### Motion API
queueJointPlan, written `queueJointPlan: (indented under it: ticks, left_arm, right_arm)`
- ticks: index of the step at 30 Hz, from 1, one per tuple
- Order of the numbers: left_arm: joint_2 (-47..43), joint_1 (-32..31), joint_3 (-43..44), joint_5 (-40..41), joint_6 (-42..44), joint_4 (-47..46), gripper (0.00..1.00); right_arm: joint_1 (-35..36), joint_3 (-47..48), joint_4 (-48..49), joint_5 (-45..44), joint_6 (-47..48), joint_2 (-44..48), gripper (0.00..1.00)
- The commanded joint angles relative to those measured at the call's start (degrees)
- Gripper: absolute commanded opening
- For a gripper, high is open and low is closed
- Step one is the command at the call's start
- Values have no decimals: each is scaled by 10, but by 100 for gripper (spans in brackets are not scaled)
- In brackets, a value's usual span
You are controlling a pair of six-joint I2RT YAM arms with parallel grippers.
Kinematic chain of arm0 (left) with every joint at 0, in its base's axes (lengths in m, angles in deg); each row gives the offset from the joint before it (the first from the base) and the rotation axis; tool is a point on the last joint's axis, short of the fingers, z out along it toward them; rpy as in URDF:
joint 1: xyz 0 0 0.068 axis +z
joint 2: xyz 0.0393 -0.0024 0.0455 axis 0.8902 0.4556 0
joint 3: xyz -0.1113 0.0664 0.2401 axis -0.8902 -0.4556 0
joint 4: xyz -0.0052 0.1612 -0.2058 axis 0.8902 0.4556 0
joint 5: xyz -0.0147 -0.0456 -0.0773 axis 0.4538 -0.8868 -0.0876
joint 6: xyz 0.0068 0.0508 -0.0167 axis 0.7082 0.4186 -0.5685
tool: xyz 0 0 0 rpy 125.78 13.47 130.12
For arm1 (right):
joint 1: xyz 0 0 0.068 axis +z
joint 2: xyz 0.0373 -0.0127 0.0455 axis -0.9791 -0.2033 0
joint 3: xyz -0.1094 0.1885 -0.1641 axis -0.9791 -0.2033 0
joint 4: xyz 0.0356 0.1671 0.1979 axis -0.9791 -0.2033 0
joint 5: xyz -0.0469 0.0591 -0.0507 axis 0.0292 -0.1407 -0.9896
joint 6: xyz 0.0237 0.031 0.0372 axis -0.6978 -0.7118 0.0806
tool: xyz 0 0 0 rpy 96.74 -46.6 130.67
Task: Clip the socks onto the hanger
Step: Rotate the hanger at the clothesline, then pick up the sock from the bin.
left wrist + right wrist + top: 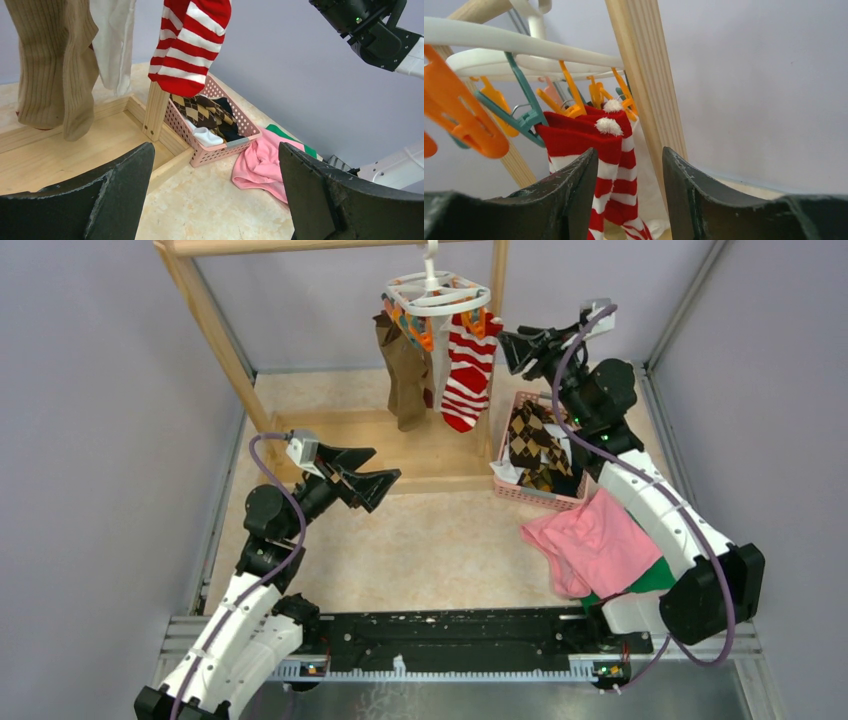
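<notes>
The left tool (381, 468) hovers low and left of the hanger (437, 292), jaws spread wide and holding nothing. The white ring hanger hangs by its hook from the wooden rack (213, 315). A brown sock (405, 375) is clipped under the hanger's left side and a red-white striped sock (468, 375) under its right. Just right of the hanger, the right tool (508, 352) sits beside the striped sock, jaws narrowly parted. Below and right of the hanger, a pink basket (522, 491) on the surface holds an argyle sock (535, 440).

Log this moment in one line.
striped sock: clipped; argyle sock: in basket; left end effector: open; right end effector: open, at hanger
</notes>
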Motion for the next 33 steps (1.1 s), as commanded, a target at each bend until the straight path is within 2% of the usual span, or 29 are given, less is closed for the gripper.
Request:
queueJointPlan:
  ticks: [1, 7, 16, 24, 26, 29, 33]
  left_arm:
    - [-2, -3, -8, -12, -15, -47, 99]
    - [3, -2, -23, -18, -29, -75, 99]
    - [43, -2, -65, -55, -106, -184, 99]
    - [50, -2, -101, -50, -122, -175, 99]
    - [42, -2, -109, -34, -117, -149, 99]
    - [28, -2, -111, 3, -99, -76, 99]
    - [13, -2, -109, 72, -79, 12, 99]
  right_arm:
    - [-5, -28, 37, 30, 9, 47, 53]
    - [-5, -86, 55, 97, 41, 93, 70]
    - [-5, -177, 17, 139, 49, 167, 79]
    - [-5, -302, -39, 140, 45, 261, 88]
    - [-5, -339, -59, 119, 51, 294, 91]
    - [-5, -389, -98, 40, 52, 357, 97]
    - [-5, -419, -143, -60, 57, 402, 98]
